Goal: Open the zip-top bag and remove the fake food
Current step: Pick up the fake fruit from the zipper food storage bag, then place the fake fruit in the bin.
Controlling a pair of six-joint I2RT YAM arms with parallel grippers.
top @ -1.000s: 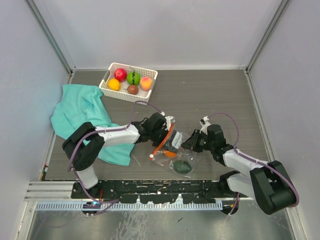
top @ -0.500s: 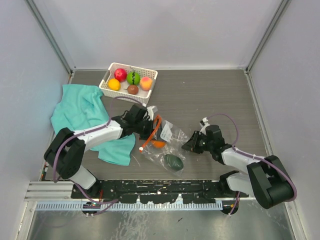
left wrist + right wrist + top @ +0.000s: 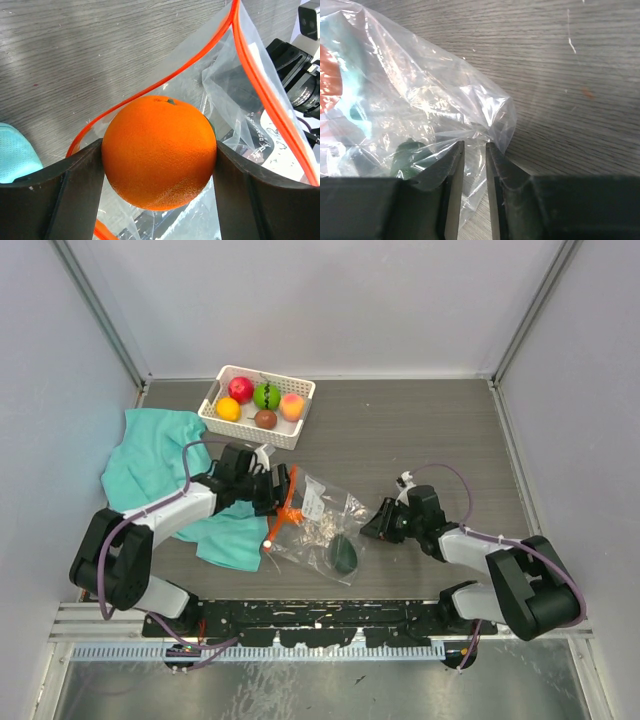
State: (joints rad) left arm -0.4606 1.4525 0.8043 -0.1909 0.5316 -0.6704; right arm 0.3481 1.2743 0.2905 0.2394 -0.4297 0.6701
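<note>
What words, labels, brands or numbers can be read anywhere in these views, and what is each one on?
White label on the clear bag: dark print, too blurred and creased to read in the left wrist view, and too small to read from above.
No other writing shows in any view.

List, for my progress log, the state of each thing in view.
zip-top bag: unzipped, mouth open
orange: clamped between left fingers at the bag's mouth
dark green fruit: inside the bag
right fingers: slightly apart around a bag fold
basket: holds five fruits
cloth: crumpled
</note>
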